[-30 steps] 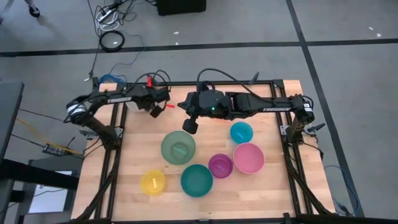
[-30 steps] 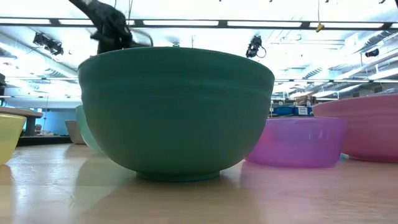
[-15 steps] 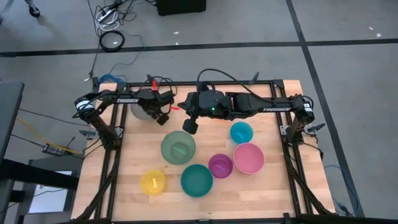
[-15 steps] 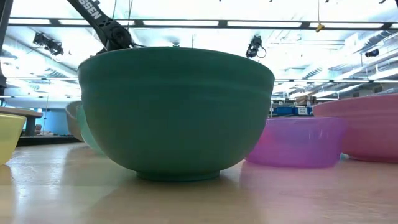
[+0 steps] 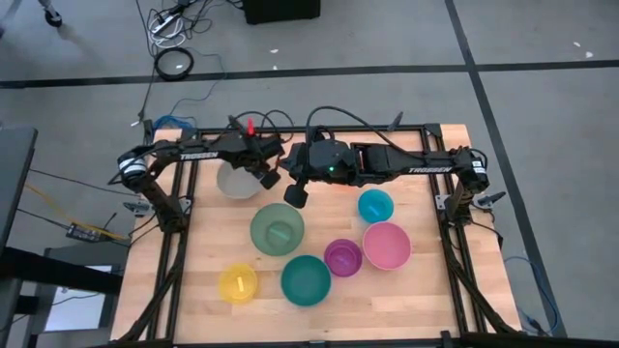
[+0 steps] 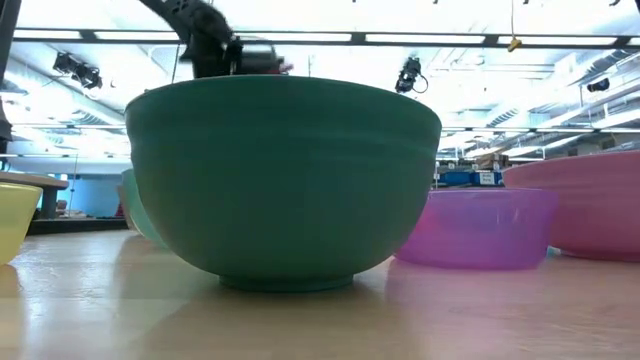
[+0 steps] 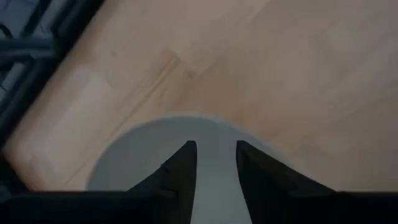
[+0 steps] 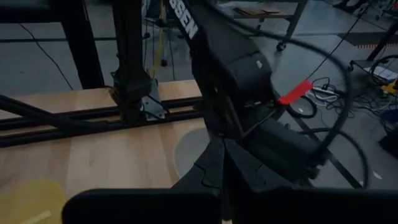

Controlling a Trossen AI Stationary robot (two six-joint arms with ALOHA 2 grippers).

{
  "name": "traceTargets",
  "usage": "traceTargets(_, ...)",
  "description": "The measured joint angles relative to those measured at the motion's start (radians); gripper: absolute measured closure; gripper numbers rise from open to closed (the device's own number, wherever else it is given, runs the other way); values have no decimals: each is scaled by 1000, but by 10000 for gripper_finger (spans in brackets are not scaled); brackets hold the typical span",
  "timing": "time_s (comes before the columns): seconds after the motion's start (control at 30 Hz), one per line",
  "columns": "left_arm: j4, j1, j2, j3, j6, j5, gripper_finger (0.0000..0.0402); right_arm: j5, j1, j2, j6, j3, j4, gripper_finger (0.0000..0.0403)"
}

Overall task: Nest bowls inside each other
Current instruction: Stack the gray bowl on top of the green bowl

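From the front: yellow bowl (image 5: pixel 238 283), teal bowl (image 5: pixel 306 279), purple bowl (image 5: pixel 342 256), pink bowl (image 5: pixel 386 245), green bowl (image 5: pixel 278 229), blue bowl (image 5: pixel 375 205). Behind, the left gripper (image 5: pixel 267 177) reaches sideways, part open over the grey bowl. The right gripper (image 5: pixel 296 193), clenched empty, hangs beside it.
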Motion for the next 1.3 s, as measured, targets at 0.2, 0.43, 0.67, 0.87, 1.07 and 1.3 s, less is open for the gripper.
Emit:
traceTargets(0.2, -169, -71, -59, 183, 25, -129, 280, 1, 3, 0, -1, 0, -1, 402)
traceTargets(0.43, -413, -126, -260, 353, 0, -225, 280, 182, 40, -1, -5, -10, -27, 402)
traceTargets(0.67, -341, -221, -589, 362, -39, -202, 280, 249, 15, -3, 133, -147, -5, 402)
traceTargets(0.87, -314, -305, -756, 315, -89, -180, 280, -75, -98, 0, 288, -346, 248, 391)
traceTargets(1.07, -318, -334, -821, 223, -134, -180, 280, -230, -198, 59, 391, -472, 472, 333)
traceTargets(1.3, -295, -335, -833, 53, -177, -177, 280, -352, -233, 238, 503, -449, 694, 258)
